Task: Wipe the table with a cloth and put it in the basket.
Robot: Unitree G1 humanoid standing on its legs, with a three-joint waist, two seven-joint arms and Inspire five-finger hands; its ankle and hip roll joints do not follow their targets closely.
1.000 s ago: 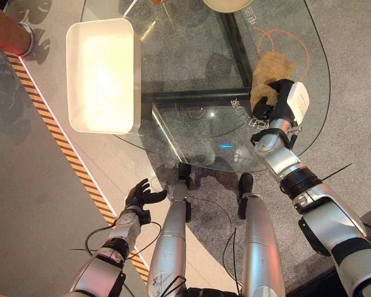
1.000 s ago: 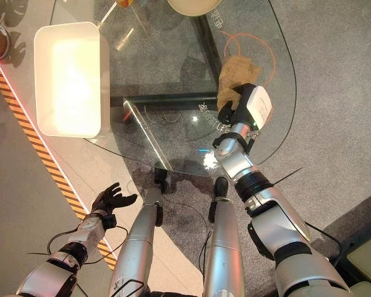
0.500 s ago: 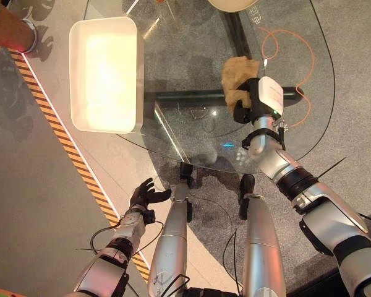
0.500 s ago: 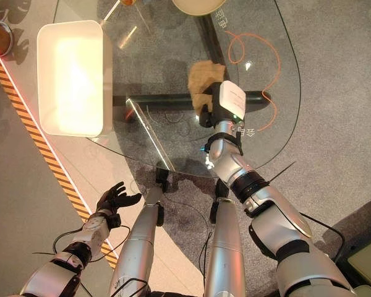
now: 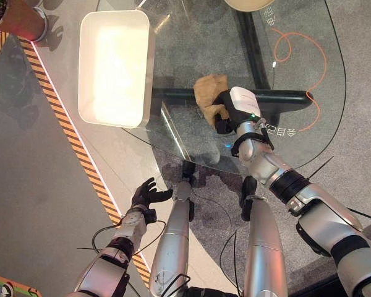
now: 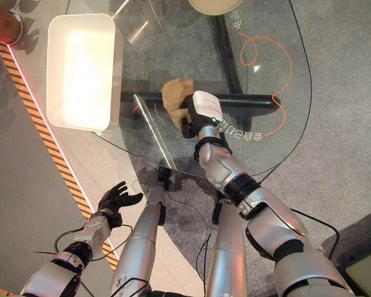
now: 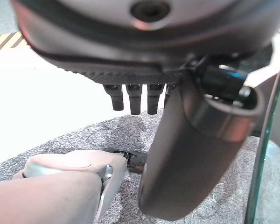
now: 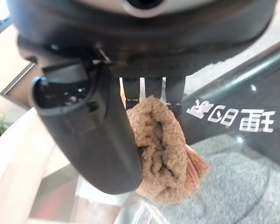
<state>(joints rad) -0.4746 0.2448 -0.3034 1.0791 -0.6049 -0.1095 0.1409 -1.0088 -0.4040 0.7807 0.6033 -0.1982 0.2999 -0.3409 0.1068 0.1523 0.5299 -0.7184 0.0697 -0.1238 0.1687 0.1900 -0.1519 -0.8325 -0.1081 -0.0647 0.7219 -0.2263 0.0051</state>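
Mid-wipe: the right hand (image 5: 230,112) grips the cloth (image 5: 209,93) at frame centre on the counter (image 5: 191,37); next, carry it to the basket (image 5: 114,65) at upper left.

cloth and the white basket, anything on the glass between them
Nothing lies there. In the left eye view the brown cloth, held by the right hand, is separated from the white basket by bare glass table.
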